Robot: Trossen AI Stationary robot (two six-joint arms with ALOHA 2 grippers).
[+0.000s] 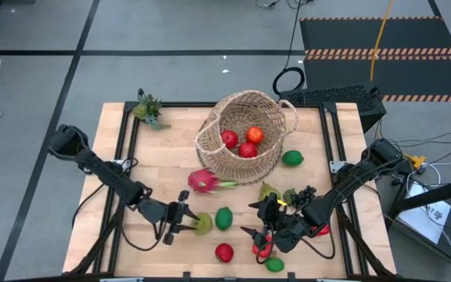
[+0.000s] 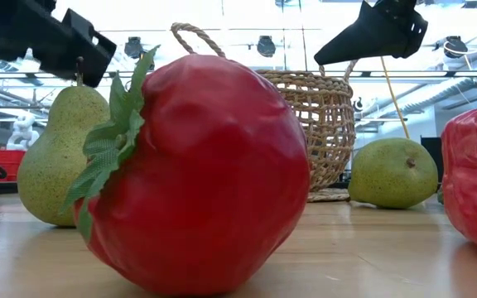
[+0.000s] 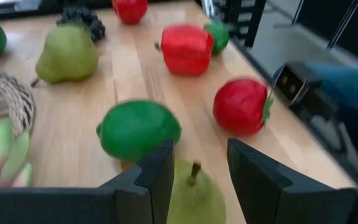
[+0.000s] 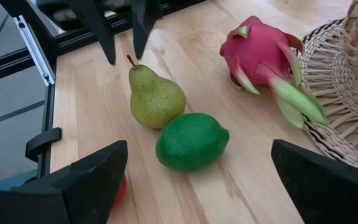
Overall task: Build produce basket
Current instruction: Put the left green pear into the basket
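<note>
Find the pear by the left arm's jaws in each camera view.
High view: pear lower centre-left, at the left arm's jaws.
Low view: pear far left, under those jaws.
Left wrist view: pear bottom centre, between the jaws.
Right wrist view: pear upper centre-left, beside the lime.
Shared landmark: the wicker basket.
</note>
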